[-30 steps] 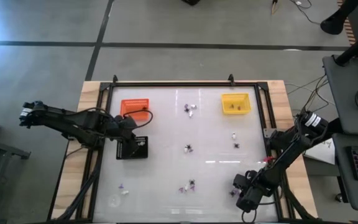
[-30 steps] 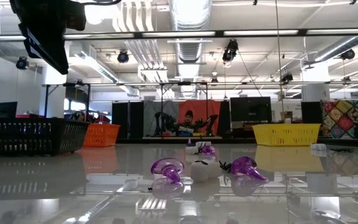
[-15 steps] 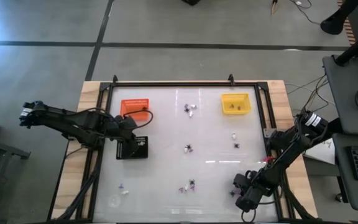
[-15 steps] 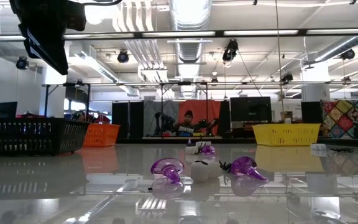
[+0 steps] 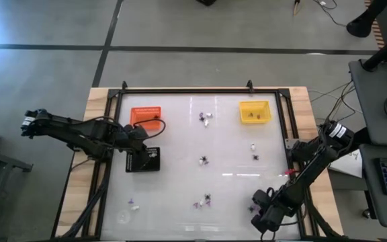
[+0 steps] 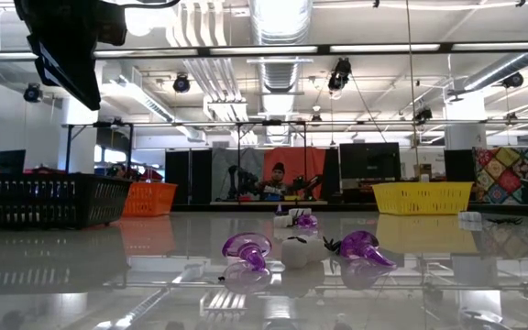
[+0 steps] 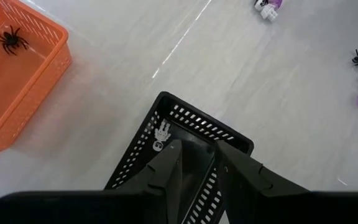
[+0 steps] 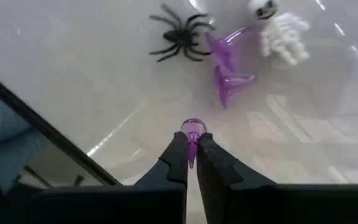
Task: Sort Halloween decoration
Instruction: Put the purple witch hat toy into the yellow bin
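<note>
Pinching one purple trinket [image 8: 191,129] in the closed right gripper [image 8: 192,160], near one black spider [image 8: 178,33], two purple pieces and one white skeleton [image 8: 278,30]; left gripper [image 7: 197,157] hovering part-open over the black tray [image 7: 185,123].

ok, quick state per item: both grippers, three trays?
right gripper: shut on a purple trinket, near table corner
left gripper: open, above the black tray
black tray: holds a white skeleton
orange tray: holds a black spider
yellow tray: holds small dark bits

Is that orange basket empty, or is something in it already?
Not empty: the orange basket holds one black spider, lying on its floor.
</note>
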